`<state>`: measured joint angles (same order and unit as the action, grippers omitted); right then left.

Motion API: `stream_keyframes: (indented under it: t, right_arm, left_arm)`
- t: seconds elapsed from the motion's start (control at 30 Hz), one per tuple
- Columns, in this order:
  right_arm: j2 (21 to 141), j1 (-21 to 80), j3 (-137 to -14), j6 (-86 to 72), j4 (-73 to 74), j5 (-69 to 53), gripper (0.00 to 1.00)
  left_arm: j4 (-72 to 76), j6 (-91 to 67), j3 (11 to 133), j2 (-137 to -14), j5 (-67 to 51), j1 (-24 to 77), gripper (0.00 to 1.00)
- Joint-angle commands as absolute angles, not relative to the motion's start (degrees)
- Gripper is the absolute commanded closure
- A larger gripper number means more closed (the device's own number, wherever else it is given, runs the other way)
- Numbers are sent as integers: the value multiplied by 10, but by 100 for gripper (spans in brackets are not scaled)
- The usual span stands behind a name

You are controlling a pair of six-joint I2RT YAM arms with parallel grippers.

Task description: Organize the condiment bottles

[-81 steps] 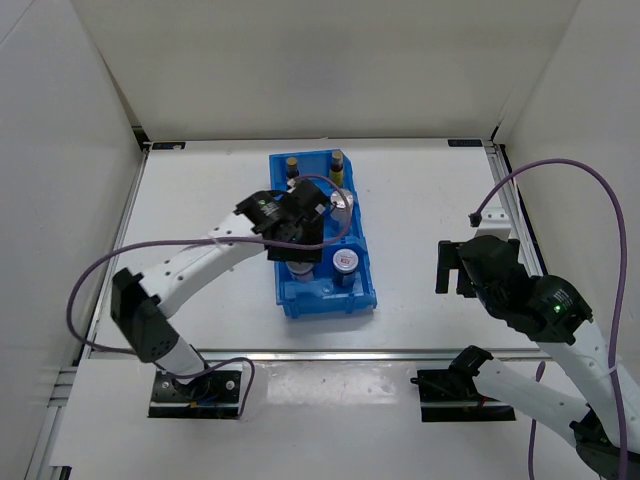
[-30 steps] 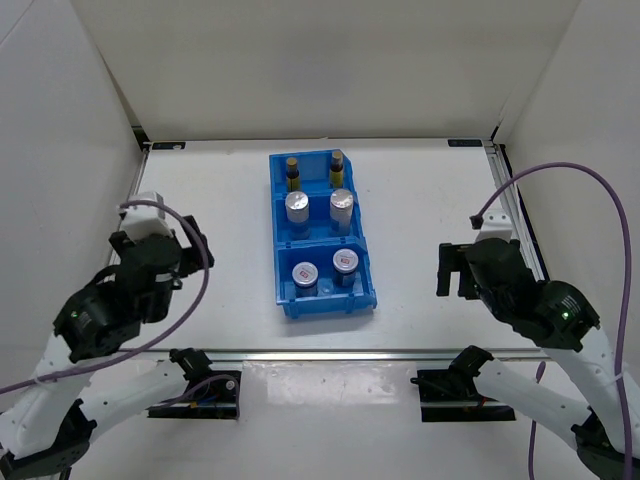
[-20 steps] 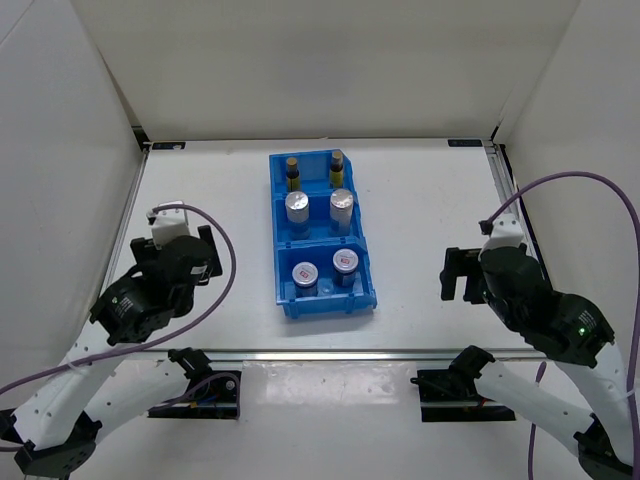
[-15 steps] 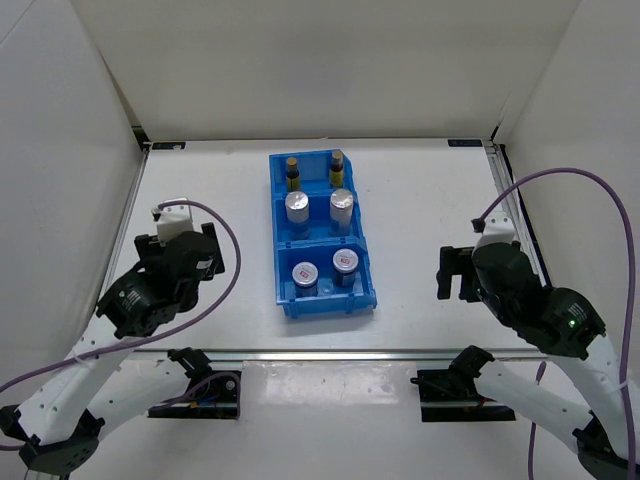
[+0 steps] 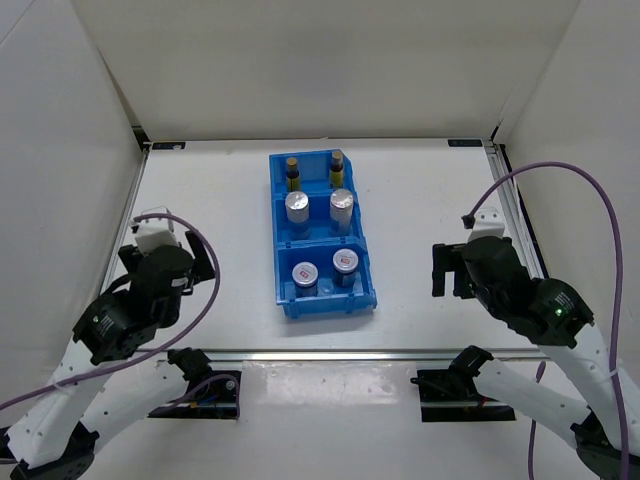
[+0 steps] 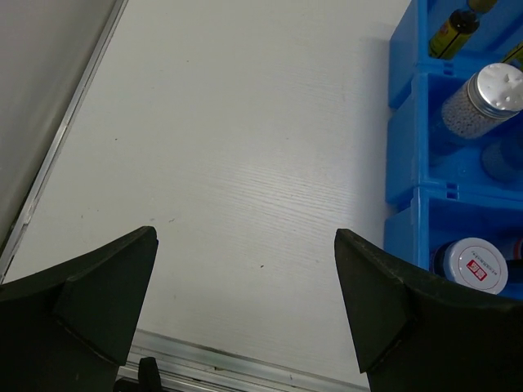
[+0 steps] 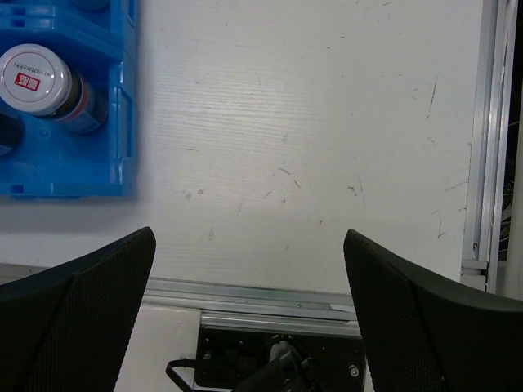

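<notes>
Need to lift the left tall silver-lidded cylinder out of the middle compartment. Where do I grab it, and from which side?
Take the left tall cylinder around its upper body just under the lid, coming straight down with the left claw. It stands upright, the walls of the blue bin enclose its base, and its twin stands close on its right, so a side approach looks blocked.

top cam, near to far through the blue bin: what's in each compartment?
Two short red-marked jars → two taller silver-lidded cylinders → two slim amber bottles.
</notes>
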<state>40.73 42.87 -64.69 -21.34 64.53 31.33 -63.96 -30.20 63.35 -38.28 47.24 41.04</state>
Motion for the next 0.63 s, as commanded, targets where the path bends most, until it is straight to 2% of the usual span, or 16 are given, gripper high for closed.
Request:
stream_keyframes:
  t: [0.0,0.6]
  right_arm:
    - [409,428,-646,-206,631,316,1]
    - [412,439,-651,-197,630,305,1]
  left_arm:
    - [-627,-299,628,-372,467,408,0]
    - [-621,-294,623,-350,456,408,0]
